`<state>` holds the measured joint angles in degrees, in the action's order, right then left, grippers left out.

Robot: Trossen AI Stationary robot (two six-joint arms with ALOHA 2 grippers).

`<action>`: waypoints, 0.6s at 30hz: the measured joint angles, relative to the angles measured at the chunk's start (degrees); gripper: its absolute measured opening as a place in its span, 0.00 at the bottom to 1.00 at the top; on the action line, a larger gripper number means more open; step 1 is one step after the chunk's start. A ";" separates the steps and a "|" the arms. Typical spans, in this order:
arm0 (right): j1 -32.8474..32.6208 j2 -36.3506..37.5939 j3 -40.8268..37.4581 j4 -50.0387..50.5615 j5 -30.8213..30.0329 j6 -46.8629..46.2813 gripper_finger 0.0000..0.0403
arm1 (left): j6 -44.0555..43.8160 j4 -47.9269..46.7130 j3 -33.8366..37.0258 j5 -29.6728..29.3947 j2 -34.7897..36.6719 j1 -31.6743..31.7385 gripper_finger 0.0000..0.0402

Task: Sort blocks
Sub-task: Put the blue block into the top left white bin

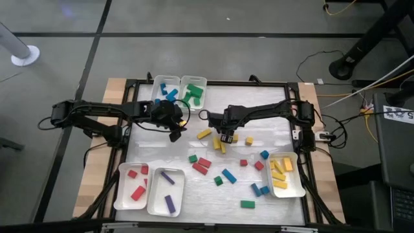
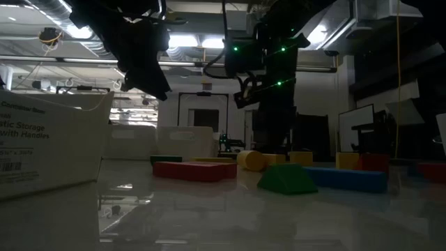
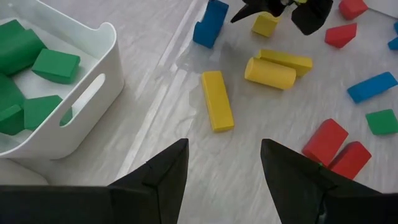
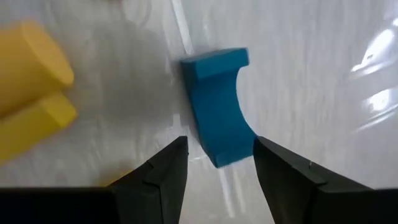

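Right gripper (image 4: 214, 163) over mid-table, fingers spread, holding nothing, poised directly above a blue arch block (image 4: 217, 106) lying flat on the table (image 1: 194, 188). Just beside it, a yellow cylinder (image 4: 31, 59) and a yellow bar (image 4: 31, 127), touching each other. Left gripper (image 3: 221, 165) near the far trays, fingers likewise apart and empty, looking toward a loose yellow bar (image 3: 217, 100); green tray (image 3: 87, 93) close at hand, already carrying green blocks.

Remaining blocks (image 1: 226, 175) scattered across the table's middle and right: red, blue, green, yellow. Sorted ones in trays at far left, near left, and near right.

Likely trouble: blue arch sits angled to the fingers, so closing on the curved side risks a squirt-out or a twisted hold. Descent too far toward the yellow pair risks nudging the cylinder into a roll. Both arms crowded into the same central patch; collision plausible if either reaches across.
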<state>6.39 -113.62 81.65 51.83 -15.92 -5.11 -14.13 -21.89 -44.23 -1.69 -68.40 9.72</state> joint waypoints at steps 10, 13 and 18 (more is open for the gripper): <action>0.21 0.02 0.00 2.17 -0.07 10.30 0.45 | 0.02 0.00 0.00 -0.44 0.00 0.00 0.47; 0.91 0.02 0.00 2.17 0.04 10.97 0.45 | 1.11 0.00 0.00 -0.68 0.00 0.00 0.47; 2.95 -0.09 0.00 1.70 2.28 11.07 0.45 | 2.92 0.00 0.00 -0.73 0.00 0.00 0.47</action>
<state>9.34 -113.71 81.65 53.53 -13.64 5.96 -11.21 -21.89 -44.23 -2.43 -68.40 9.72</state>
